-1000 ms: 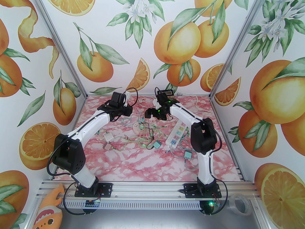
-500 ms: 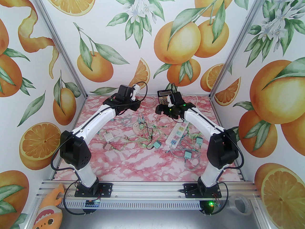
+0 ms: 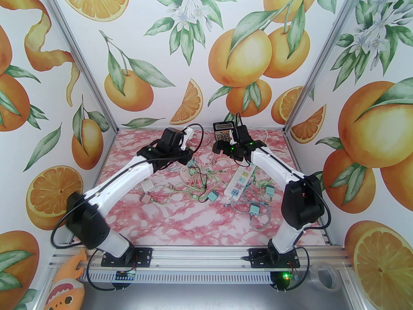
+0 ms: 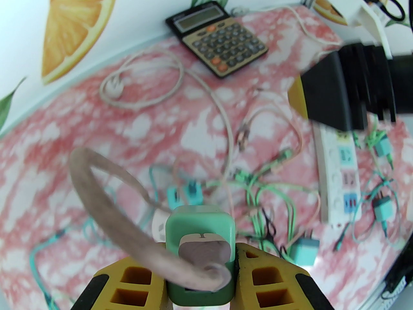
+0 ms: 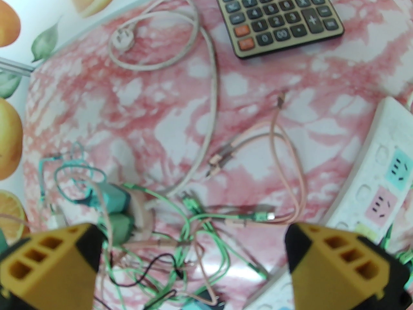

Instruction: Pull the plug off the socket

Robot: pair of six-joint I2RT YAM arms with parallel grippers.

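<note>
Where orange-print walls (image 3: 206, 60) meet marbled table (image 3: 180, 218), left tool (image 4: 201, 266) pinches plug (image 4: 200, 224), right tool (image 5: 192, 237) gapes.

A calculator (image 3: 224, 131) is seen lying at the far edge of the table (image 3: 180, 218), right of its middle, while a roll of clear tape (image 3: 335, 279) is set down past the near right corner and an orange stuffed toy (image 3: 66, 286) past the near left corner.
</note>
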